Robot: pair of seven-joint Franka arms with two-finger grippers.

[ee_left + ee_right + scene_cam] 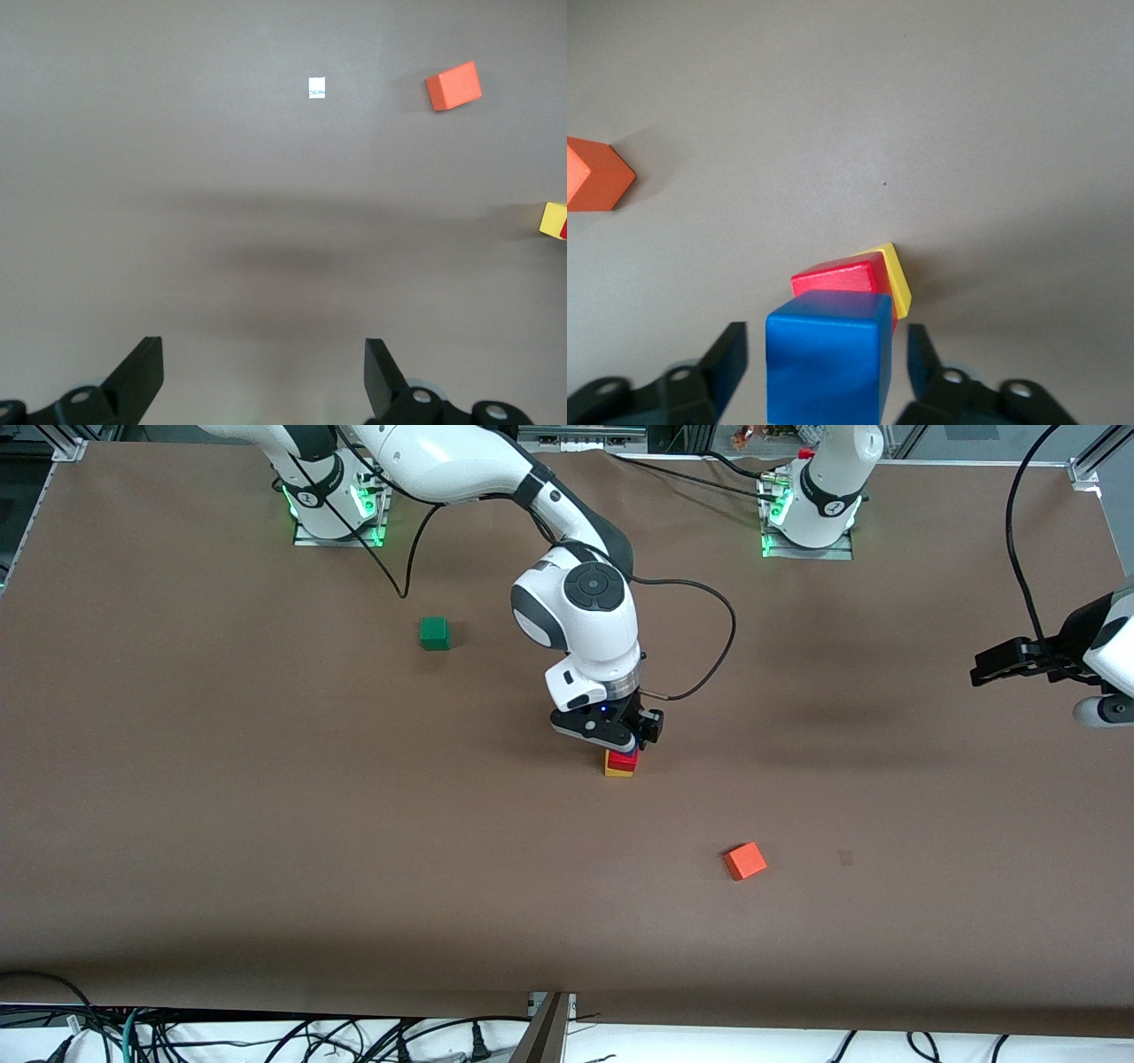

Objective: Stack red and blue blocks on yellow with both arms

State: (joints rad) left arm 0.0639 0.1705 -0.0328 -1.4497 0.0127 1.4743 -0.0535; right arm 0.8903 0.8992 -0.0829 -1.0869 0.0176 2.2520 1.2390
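The yellow cube sits mid-table with the red cube on it, turned a little. In the right wrist view the blue cube sits on the red cube, above the yellow cube. My right gripper is right over the stack. Its fingers stand on either side of the blue cube with a small gap on each side, so it is open. My left gripper waits, open and empty, above the left arm's end of the table. The yellow cube's edge shows in the left wrist view.
An orange-red cube lies nearer the front camera than the stack, toward the left arm's end; it also shows in both wrist views. A green cube lies farther back, toward the right arm's end. A small white mark is on the table.
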